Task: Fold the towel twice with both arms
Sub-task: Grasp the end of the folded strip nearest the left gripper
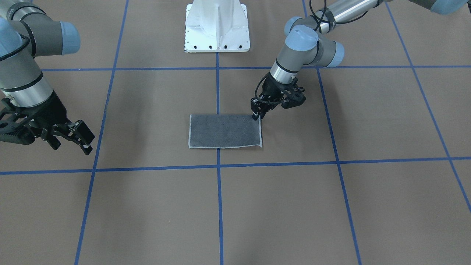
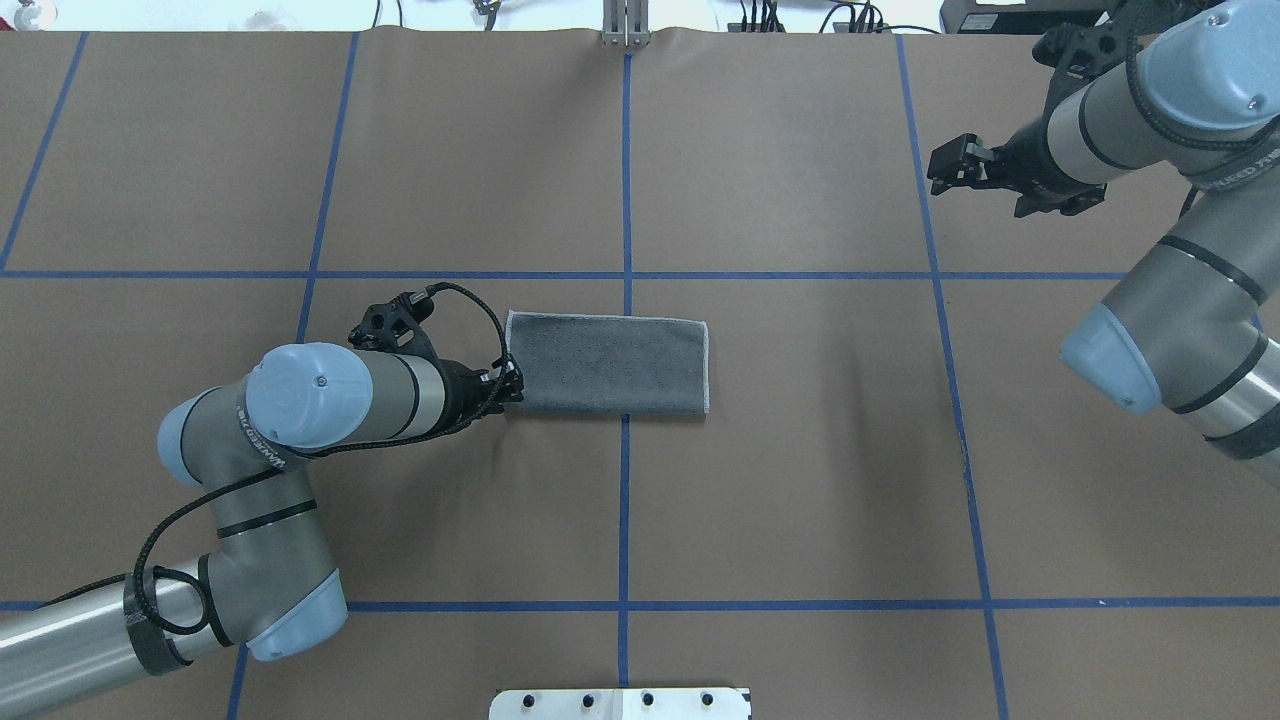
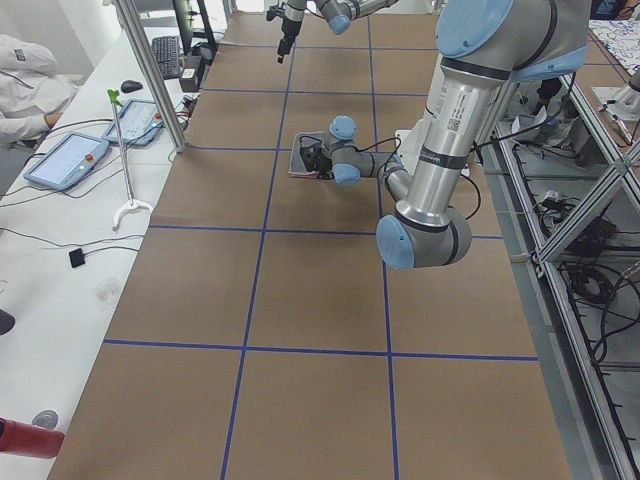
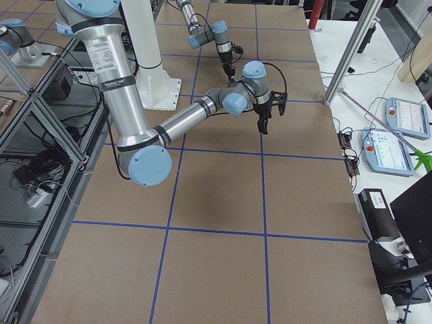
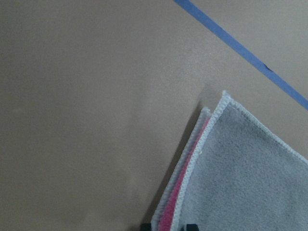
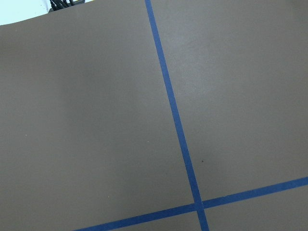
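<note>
Front view, towel: one towel [image 1: 224, 131], grey face up, lies flat as a neat rectangle mid-table [image 1: 331, 206], astride the centre tape line [image 1: 219, 206]. I'd call the first fold done.
Front view, left gripper: the left gripper [image 1: 255, 117] is down at the towel's corner on the pedestal [image 1: 217, 25] side, with its fingers drawn close together.
Front view, right gripper: the right gripper [image 1: 73, 145] is well apart from the towel and raised, its jaws spread wide with nothing in them.
Overhead, count: two arms, two grippers, one towel. The left one is at a short edge, and the right one is far off over bare table.
Left side view: the near arm reaches in low to the towel. A red cylinder [image 3: 25, 80] is at the bench beside the table.
Right side view: both arms show, but the towel is too small to make out.
Left wrist view: here's the close-up. There are two stitched layers with a pink strip peeking between them. The fingertips [image 5: 191, 226] sit either side of that doubled edge, so it looks like a pinch on both layers.
Right wrist view: only table and tape, and no finger in view.
Handling: the towel is soft, light and limp, and it will sag and drape once lifted. Terry gives good grip, but the layers may slide apart.
Where to hold: both layers together at the corners of one short edge, one corner per gripper.
</note>
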